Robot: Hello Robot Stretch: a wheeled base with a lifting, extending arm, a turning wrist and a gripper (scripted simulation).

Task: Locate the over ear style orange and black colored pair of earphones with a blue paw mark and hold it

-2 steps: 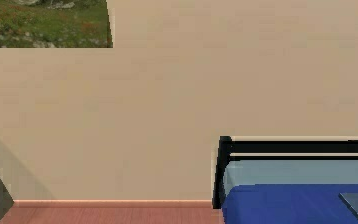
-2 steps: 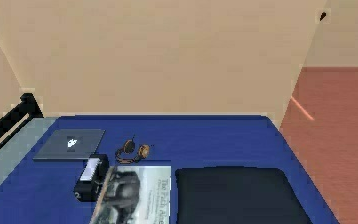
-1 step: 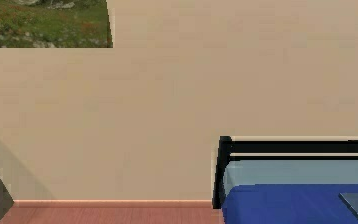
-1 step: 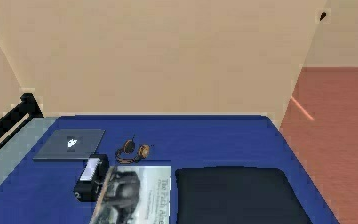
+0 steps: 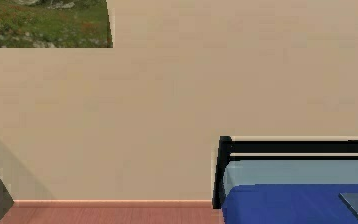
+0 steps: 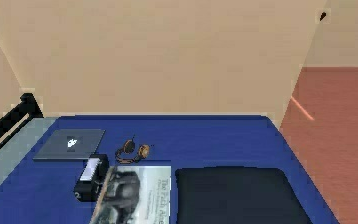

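Orange and black thing [image 6: 133, 152], small and looped, lies on the blue bed cover [image 6: 217, 140] in the arm side view. Its colours suit the earphones, but its shape is too small to be sure of and no paw mark can be made out. It rests just beside a closed grey laptop [image 6: 69, 144], toward the arm side view's right of it. Near both is a black boxy object [image 6: 91, 176] whose kind I cannot tell. A printed paper [image 6: 139, 195] touches that object, and the bottom edge cuts it off. The same edge cuts off a flat black slab [image 6: 232, 195] next to the paper. At the arm side view's left a black bed frame [image 6: 15, 118] is partly out of the picture. Reddish floor [image 6: 337, 110] lies beyond the bed at the right.

In the forward view the top edge cuts a wall picture [image 5: 47, 22], and the bed's black headboard [image 5: 287, 146] runs off the right edge. How the jaws stand I cannot tell.
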